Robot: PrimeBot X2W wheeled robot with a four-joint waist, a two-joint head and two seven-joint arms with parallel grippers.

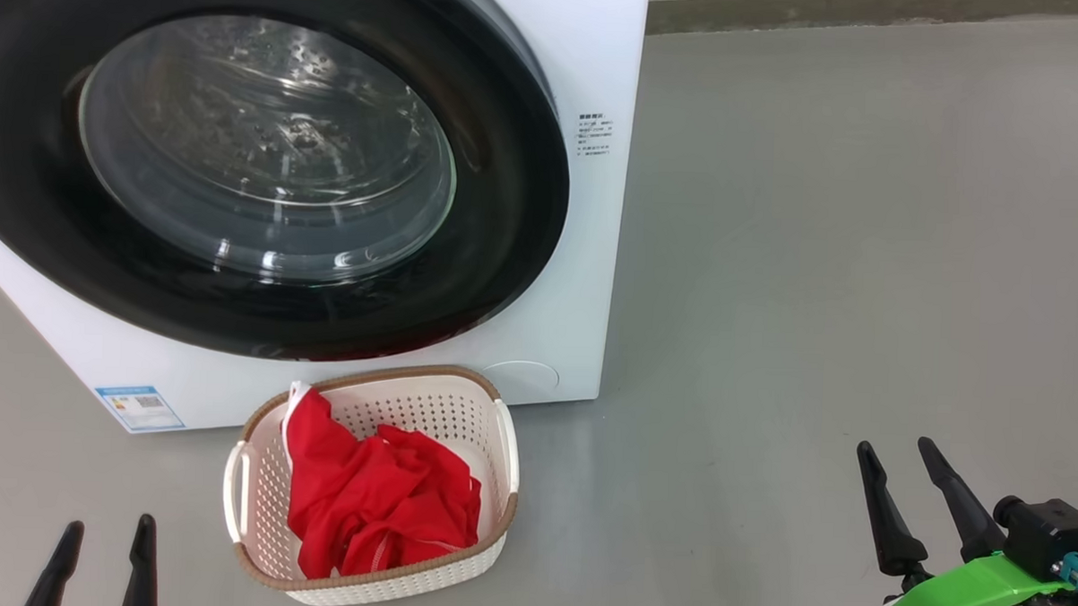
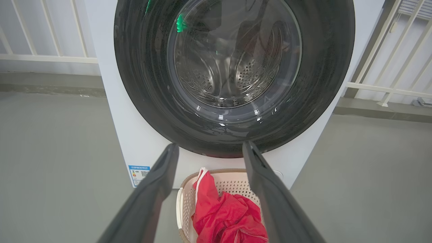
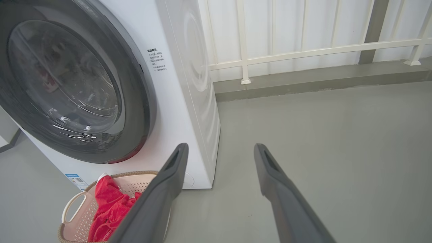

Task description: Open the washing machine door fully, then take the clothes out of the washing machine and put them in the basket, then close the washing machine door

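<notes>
The white washing machine [image 1: 601, 63] stands on the floor with its round black door [image 1: 505, 248] flat against the front, glass bowl [image 1: 266, 150] at its centre. In front of it sits the cream basket [image 1: 498, 445] holding the red clothes [image 1: 380, 499]. My left gripper [image 1: 105, 539] is open at the lower left, left of the basket, holding nothing. At the lower right, well clear of the basket, my right gripper [image 1: 897, 454] is open and empty. The left wrist view looks at the door [image 2: 320, 84], basket [image 2: 233, 184] and clothes [image 2: 226, 216]; the right wrist view has the door [image 3: 141, 111] and clothes [image 3: 108, 209].
Grey floor [image 1: 818, 259] spreads wide to the right of the machine. A white railing [image 3: 303, 52] on a low kerb runs behind it. A blue energy label [image 1: 139, 407] sits on the machine's lower front corner.
</notes>
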